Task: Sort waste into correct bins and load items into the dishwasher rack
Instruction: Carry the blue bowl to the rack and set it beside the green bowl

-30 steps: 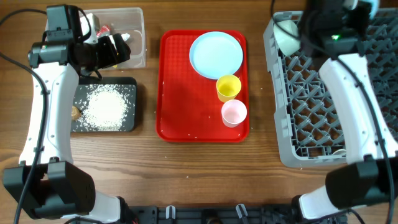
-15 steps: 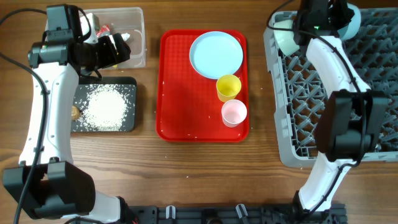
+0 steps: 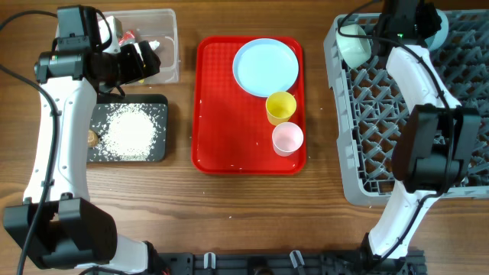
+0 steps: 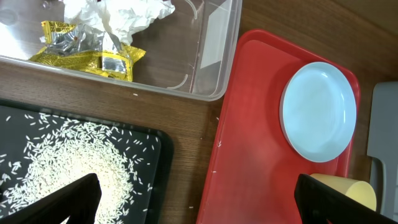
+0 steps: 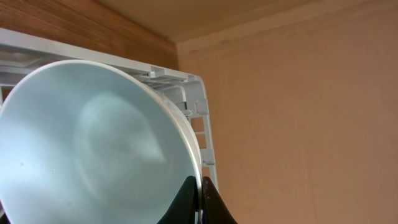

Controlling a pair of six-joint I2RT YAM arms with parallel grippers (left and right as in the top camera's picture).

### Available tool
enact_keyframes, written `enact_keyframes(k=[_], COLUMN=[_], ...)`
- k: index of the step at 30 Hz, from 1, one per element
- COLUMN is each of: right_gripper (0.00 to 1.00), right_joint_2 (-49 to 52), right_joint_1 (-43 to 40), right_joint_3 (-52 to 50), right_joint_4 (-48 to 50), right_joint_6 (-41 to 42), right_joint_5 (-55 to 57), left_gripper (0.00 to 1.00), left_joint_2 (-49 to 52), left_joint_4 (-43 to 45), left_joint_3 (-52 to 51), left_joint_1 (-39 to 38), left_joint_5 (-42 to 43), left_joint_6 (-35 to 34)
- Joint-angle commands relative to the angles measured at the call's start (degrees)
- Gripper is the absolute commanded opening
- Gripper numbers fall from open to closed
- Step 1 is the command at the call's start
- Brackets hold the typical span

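Observation:
My right gripper (image 5: 200, 200) is shut on the rim of a light-blue bowl (image 5: 93, 143), held over the far edge of the grey dishwasher rack (image 3: 382, 114); in the overhead view the gripper (image 3: 419, 17) and bowl (image 3: 438, 24) are at the top right. A second light-blue bowl (image 3: 354, 43) sits in the rack's far left corner. The light-blue plate (image 3: 265, 66), yellow cup (image 3: 280, 107) and pink cup (image 3: 287, 138) stand on the red tray (image 3: 221, 114). My left gripper (image 4: 199, 205) is open and empty above the clear tub (image 3: 164, 46), which holds tissue (image 4: 118, 15) and yellow wrappers (image 4: 87, 56).
The black tray (image 3: 157, 149) below the tub holds loose rice (image 3: 131, 128) and a small brown bit (image 3: 92, 138). A few rice grains lie on the wood between the black tray and the red tray. The rack's pegs stand upright across its floor.
My right arm has come down toward the rack, carrying the bowl a little to the left. The left arm has not moved.

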Motion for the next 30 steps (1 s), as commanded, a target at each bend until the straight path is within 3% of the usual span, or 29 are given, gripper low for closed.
enact_keyframes(k=[1,17,20,24,30], right_gripper=[0.04,0.04,0.05,0.04,0.04], right_joint_2=[1.5,1.5,1.5,1.5,1.6], right_joint_1=[0.3,2.2,2.0,2.2,2.3], right_joint_3=[0.3,0.3,0.3,0.3,0.3], right_joint_4=[-2.0,-9.0,3.2,18.5,7.8], right_joint_6=[2.0,9.0,6.3,-2.9,5.0], right_joint_5=[-4.0,-8.8,4.7,10.1,9.2], left_gripper=[1.0,1.0,1.0,1.0,1.0], left_joint_2=[-0.3,-0.3,-0.3,-0.3,-0.3], left_joint_4=[0.1,0.1,0.1,0.1,0.1], left_joint_3=[0.3,0.3,0.3,0.3,0.3], left_joint_1=[0.1,0.1,0.1,0.1,0.1], left_joint_5=[0.5,0.5,0.5,0.5,0.5], left_joint_6=[-0.3,-0.3,-0.3,-0.3,-0.3])
